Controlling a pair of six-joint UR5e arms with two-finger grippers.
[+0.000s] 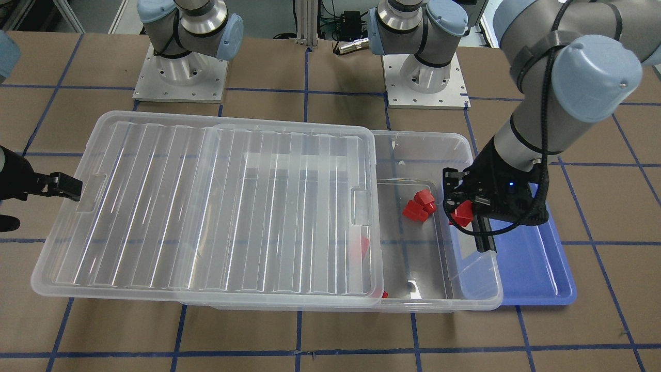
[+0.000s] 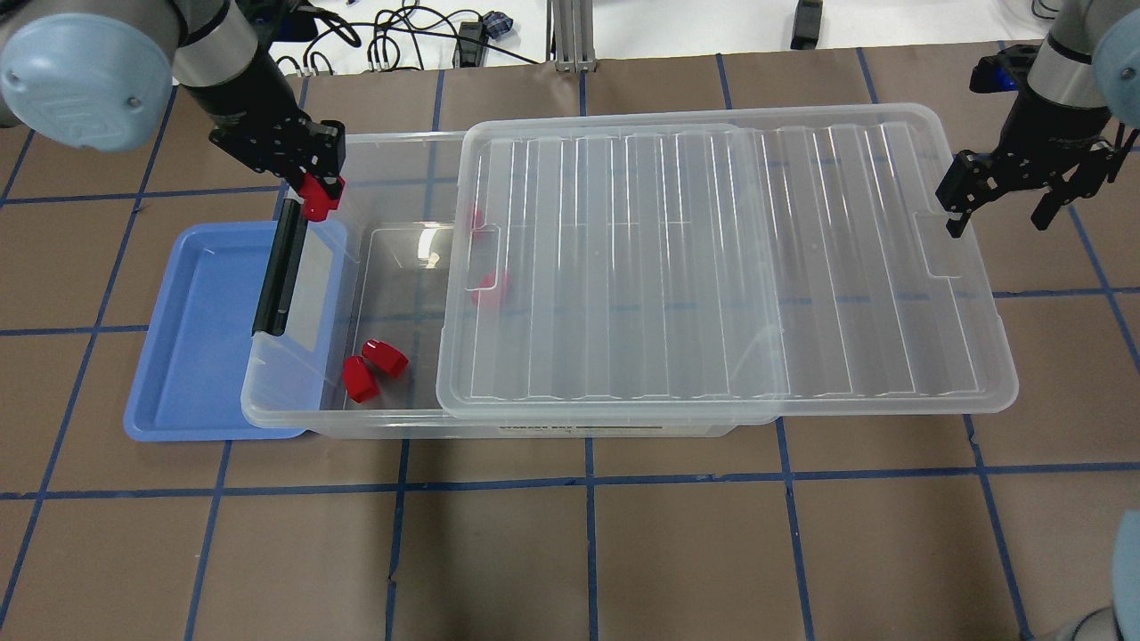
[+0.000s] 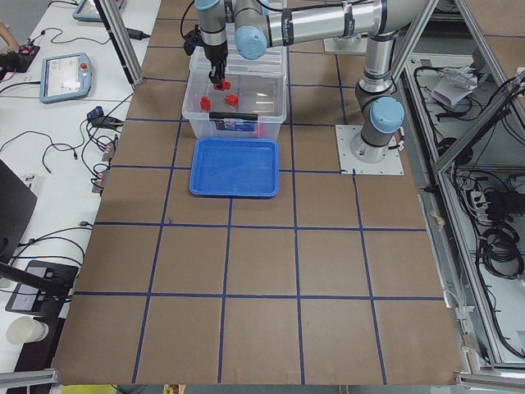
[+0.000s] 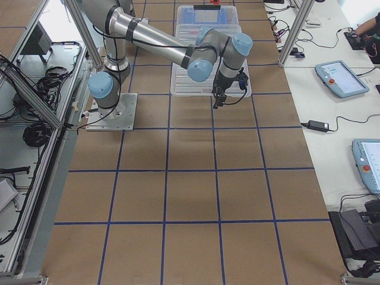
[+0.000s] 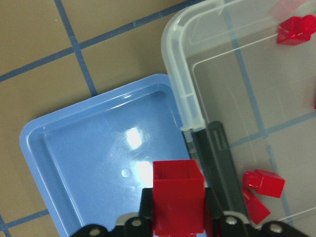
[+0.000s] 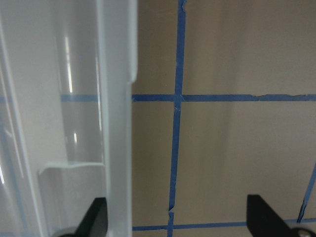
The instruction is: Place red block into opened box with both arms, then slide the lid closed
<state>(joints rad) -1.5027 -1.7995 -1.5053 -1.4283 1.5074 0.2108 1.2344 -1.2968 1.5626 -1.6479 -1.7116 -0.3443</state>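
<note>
Overhead exterior gives you the layout: the left fingers (image 5: 147, 210) are clamped on the red block (image 2: 319, 198), one on each side of it, and nothing else is between them. Directly below these fingers is the handle end of the box (image 2: 401, 139). In your left wrist view the block hangs over the line where the black bar handle (image 2: 280, 267) meets the blue tray (image 2: 205, 338). The tray sits on the surface (image 2: 588, 552), partly under that end of the box.

Past the left fingers, toward the right ones, the box is uncovered for a short stretch. 2 loose red blocks (image 2: 372, 367) lie there on its floor, and more red shows dimly through the lid (image 2: 712, 267). The lid covers the rest of the box and overhangs its far end toward the right fingers.

The right fingers (image 2: 955, 209) are spread wide and hold nothing. They are at the lid's outer short end, near its notch. In your right wrist view the lid's rim runs just beside 1 finger, while the other is over bare surface. You cannot tell whether that finger touches the rim.
</note>
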